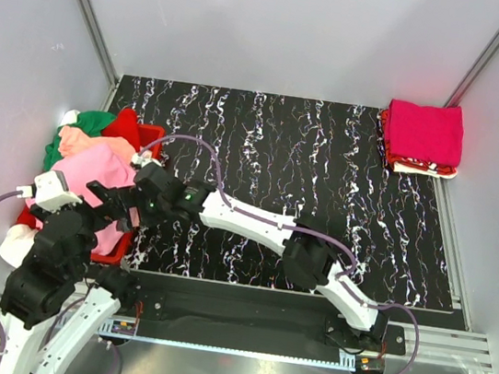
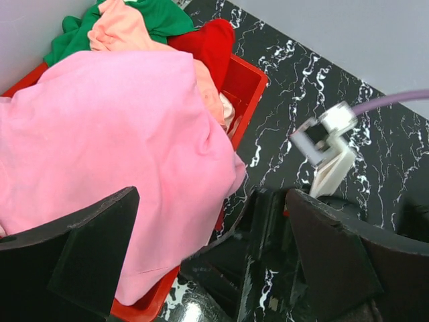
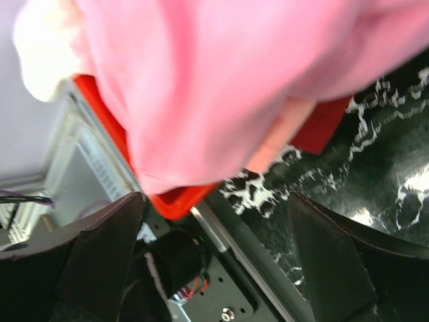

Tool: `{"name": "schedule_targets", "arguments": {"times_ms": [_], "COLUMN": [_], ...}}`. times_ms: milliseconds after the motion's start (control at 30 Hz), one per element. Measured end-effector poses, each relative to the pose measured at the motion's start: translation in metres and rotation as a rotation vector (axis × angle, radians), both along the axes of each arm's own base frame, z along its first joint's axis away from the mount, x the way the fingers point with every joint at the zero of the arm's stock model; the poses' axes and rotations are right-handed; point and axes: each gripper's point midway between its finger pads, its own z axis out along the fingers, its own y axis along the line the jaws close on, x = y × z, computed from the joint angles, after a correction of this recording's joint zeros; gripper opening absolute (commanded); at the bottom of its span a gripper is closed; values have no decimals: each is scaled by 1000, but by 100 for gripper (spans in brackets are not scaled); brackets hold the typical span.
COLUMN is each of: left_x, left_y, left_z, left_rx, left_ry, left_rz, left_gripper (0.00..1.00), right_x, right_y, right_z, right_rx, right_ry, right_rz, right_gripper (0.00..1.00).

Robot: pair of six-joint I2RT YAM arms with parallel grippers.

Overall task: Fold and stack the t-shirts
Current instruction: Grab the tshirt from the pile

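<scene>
A red crate [image 1: 153, 133] at the table's left holds a heap of t-shirts: a light pink t-shirt [image 1: 93, 174] on top, then salmon [image 1: 88, 141], green [image 1: 86, 122], red [image 1: 126, 123] and white [image 1: 13, 247]. My right gripper [image 1: 115, 201] is open at the crate's near right corner, just below the pink t-shirt's [image 3: 221, 80] hanging edge; it [image 3: 216, 201] holds nothing. My left gripper [image 1: 87, 220] is open and empty above the crate's front; in its wrist view it [image 2: 211, 201] sits beside the pink t-shirt [image 2: 120, 134].
A folded stack with a magenta t-shirt [image 1: 424, 133] on top lies at the table's far right corner. The black marbled tabletop [image 1: 282, 154] lies between it and the crate. The crate's rim [image 3: 174, 201] and the table's metal front rail [image 3: 221, 235] are right under my right gripper.
</scene>
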Motion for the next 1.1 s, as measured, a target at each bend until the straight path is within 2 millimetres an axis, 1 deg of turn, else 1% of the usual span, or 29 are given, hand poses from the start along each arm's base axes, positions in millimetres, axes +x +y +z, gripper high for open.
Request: {"name": "schedule_targets", "arguments": {"times_ms": [133,200,300,367,400,433,600,633,700,733,833,933,1000,1100], "left_x": [0,1,0,-1,-2,-3,-4,-4,-4,-4,-4,-4,-4,-4], "left_y": [1,0,3,5,5,5,7,7,7,7,8,8,8,8], "left_z": [0,5,6,4,3,3,2,2,2,2,2,2,2,3], "left_rx": [-2,-15,-16,-13,-12,-12,-13,-13,-13,-13,-13,-13,-13,-13], "left_ry": [1,-22,-29,-21,-19,-18,-19,-19,-19,-19,-19,-19,-20,-20], "left_rz": [5,9,26,32,33,35,41,43,46,46,50,52,52,53], "left_gripper": [99,99,99,99,99,99,99,99,99,99,99,99,99,99], "right_x": [9,11,19,24,27,29,41,43,47,49,52,53,54,54], "right_y": [9,11,20,28,32,34,34,33,32,31,31,32,33,33], "right_z": [29,35,40,39,36,33,2,-4,-12,-14,-13,-10,-10,-9], "right_rx": [64,76,98,113,117,117,77,66,54,52,58,69,71,72], "right_ry": [-35,-44,-62,-67,-67,-67,-41,-35,-25,-20,-10,-7,-7,-7], "right_rz": [-11,-14,-26,-31,-34,-36,-60,-65,-75,-79,-87,-93,-93,-94], "right_gripper": [94,92,90,89,84,82,76,67,58,47,29,30,37,52]}}
